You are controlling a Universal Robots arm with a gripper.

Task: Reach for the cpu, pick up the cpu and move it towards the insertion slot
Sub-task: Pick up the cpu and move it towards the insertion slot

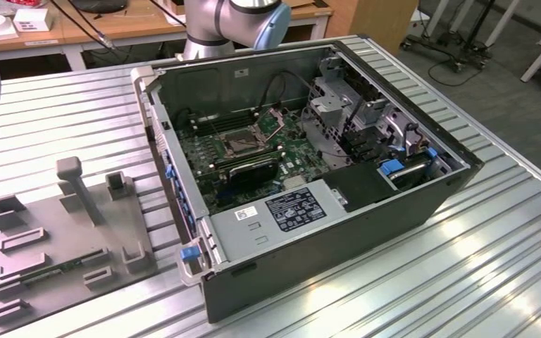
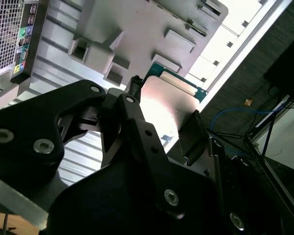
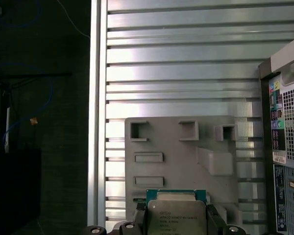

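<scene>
The gripper point(image 2: 162, 108) is clenched on the cpu point(image 3: 176, 219) by 2 opposite edges, holding it above the grey tray point(image 3: 186, 166), well apart from the slot point(image 1: 237, 144) inside the open case point(image 1: 346, 232). The chip looks light, thin and stiff, with a smooth metal top. I judge the edges the safe hold, since its underside is likely delicate. That underside is hidden, the frame edge cuts off part of the chip in the first wrist view, and the fingers point(image 2: 142, 132) cover their contact with the rim.
</scene>
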